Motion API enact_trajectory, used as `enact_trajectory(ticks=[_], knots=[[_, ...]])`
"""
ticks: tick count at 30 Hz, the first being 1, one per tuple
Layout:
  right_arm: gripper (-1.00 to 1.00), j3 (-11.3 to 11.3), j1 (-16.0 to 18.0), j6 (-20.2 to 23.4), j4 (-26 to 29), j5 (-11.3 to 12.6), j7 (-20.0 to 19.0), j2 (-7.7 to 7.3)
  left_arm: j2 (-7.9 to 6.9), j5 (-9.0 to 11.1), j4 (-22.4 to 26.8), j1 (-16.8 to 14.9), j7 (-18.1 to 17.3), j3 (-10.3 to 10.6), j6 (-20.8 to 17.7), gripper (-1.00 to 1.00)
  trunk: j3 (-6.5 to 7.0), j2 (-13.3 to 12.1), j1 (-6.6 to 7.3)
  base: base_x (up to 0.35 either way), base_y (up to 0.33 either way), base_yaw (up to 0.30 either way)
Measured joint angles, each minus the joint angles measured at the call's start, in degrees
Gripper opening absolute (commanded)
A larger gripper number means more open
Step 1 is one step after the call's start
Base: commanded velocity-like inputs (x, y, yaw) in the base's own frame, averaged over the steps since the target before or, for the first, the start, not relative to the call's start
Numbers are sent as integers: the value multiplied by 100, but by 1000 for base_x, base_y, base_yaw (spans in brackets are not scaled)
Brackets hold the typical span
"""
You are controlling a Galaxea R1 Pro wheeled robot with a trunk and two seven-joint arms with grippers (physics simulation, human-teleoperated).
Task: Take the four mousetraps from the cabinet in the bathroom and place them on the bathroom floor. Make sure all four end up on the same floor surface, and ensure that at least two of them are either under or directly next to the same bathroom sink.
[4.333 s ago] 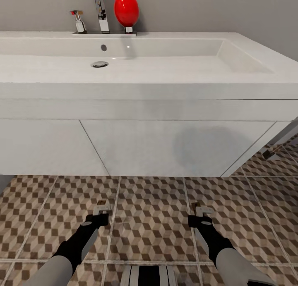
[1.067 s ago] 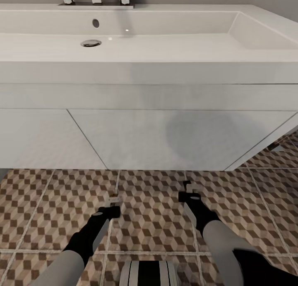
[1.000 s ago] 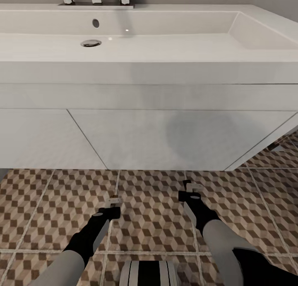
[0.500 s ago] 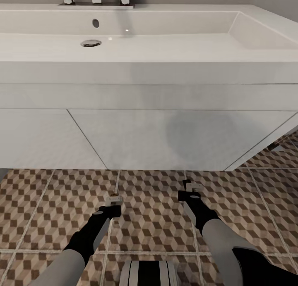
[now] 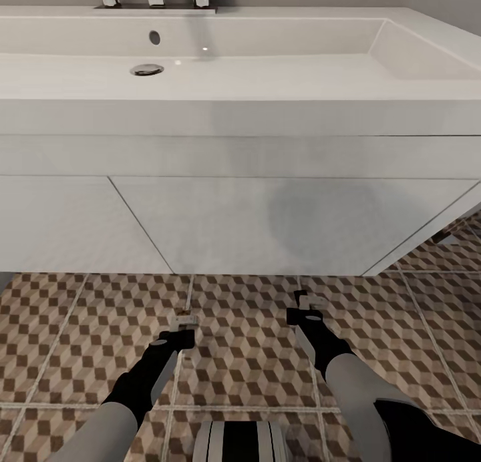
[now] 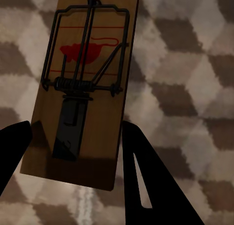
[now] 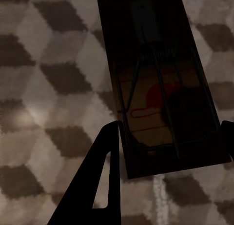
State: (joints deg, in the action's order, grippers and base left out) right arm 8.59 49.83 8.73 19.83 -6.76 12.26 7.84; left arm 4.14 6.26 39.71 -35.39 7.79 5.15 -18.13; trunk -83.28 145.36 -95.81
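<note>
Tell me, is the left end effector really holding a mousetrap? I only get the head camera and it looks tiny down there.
Observer: Yes. The left wrist view shows the left mousetrap gripped by the left end effector. It is a wooden board with a red mouse drawn under the wire bar.
Operator: And the other side?
Observer: In the right wrist view the right mousetrap sits in the right end effector, dark in shadow.
Operator: Are they down yet?
Observer: Probably not. The bathroom floor tiles look blurred behind both boards, so they seem to be above it.
</note>
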Motion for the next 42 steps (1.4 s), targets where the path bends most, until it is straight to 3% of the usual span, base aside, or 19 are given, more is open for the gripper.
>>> enact_trajectory(ticks=[24, 33, 42], knots=[[-100, 0, 0, 0, 0, 5, 0, -4, 5, 62, 169, 6, -21, -20, -14, -100, 0, 0, 0, 0, 0, 0], [-100, 2, 0, 0, 0, 1, 0, 1, 11, 73, 185, 7, -22, -22, -17, -100, -199, 12, -24, 0, 0, 0], [-100, 1, 0, 0, 0, 1, 0, 2, 12, 71, 220, 5, -21, -25, -10, -100, -199, 12, -23, 0, 0, 0]])
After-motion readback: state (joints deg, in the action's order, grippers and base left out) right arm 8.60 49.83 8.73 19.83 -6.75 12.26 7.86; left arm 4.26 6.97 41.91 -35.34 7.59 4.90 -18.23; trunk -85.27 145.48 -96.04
